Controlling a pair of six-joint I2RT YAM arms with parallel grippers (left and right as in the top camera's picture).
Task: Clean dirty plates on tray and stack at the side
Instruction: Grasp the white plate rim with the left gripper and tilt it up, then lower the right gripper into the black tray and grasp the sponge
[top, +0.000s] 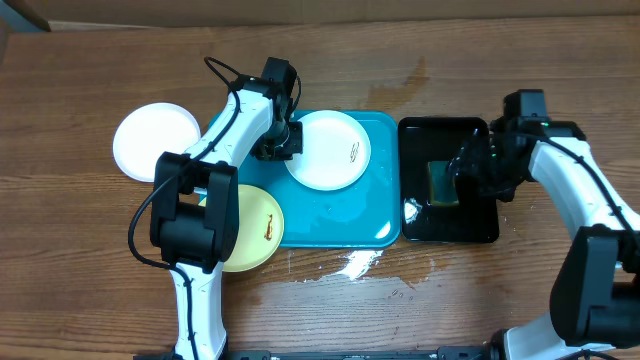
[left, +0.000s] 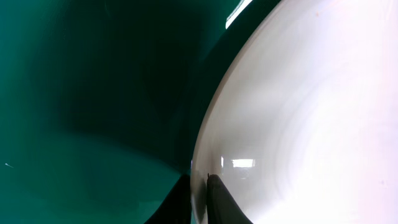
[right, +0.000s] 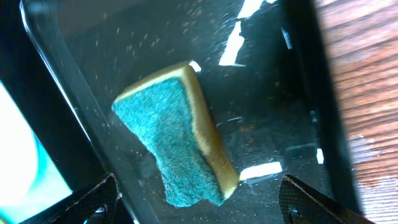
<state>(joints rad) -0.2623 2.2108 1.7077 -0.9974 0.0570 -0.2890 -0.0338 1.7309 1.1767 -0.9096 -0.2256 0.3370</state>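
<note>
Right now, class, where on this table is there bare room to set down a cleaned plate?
Free: the table behind the turquoise tray and black tray, and in front of the black tray. Crowded: the turquoise tray's left edge, where the clean white plate, yellow-green plate and left arm cluster.

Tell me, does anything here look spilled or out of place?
Yes. A puddle of water lies on the wooden table, just outside the near rim of the turquoise tray. The yellow-green plate also lies across the tray's near-left corner, partly off it.
</note>
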